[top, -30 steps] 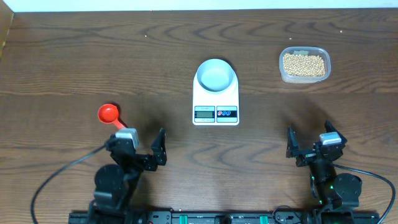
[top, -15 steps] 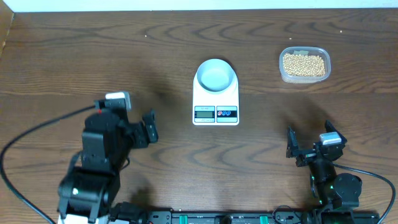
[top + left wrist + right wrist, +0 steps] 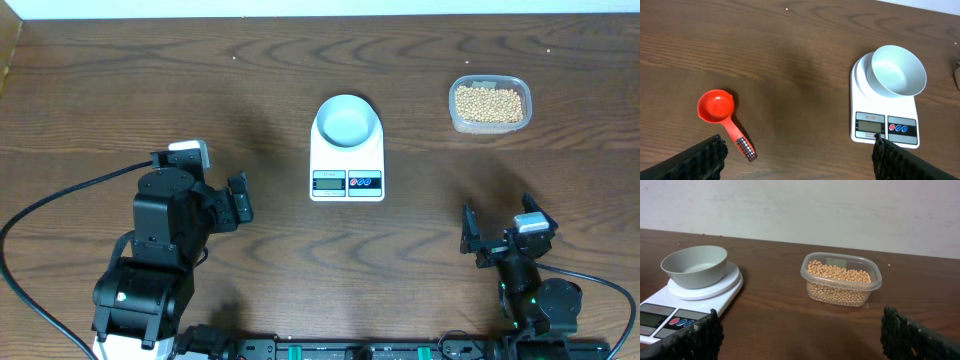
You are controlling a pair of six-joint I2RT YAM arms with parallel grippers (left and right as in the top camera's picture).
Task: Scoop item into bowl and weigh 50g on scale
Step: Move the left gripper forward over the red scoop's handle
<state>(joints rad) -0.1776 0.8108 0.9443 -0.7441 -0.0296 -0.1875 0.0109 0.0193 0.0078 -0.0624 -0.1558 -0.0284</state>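
Observation:
The pale bowl (image 3: 347, 122) stands empty on the white scale (image 3: 347, 168) at the table's middle; both also show in the left wrist view, bowl (image 3: 897, 70) and scale (image 3: 885, 127). The tan beans (image 3: 488, 103) fill a clear tub at the far right, also seen in the right wrist view (image 3: 840, 282). A red scoop (image 3: 716, 106) lies on the table just ahead of my open, empty left gripper (image 3: 799, 145); my left arm hides it from overhead. My right gripper (image 3: 801, 317) is open and empty near the front edge, facing the tub.
The clear plastic tub (image 3: 810, 272) sits right of the scale (image 3: 670, 315) and bowl (image 3: 694, 266). A black cable (image 3: 60, 200) trails left of my left arm. A pale wall runs along the table's far edge.
My left arm has risen and moved forward over the red scoop, which it now hides from overhead. The right arm has not moved.

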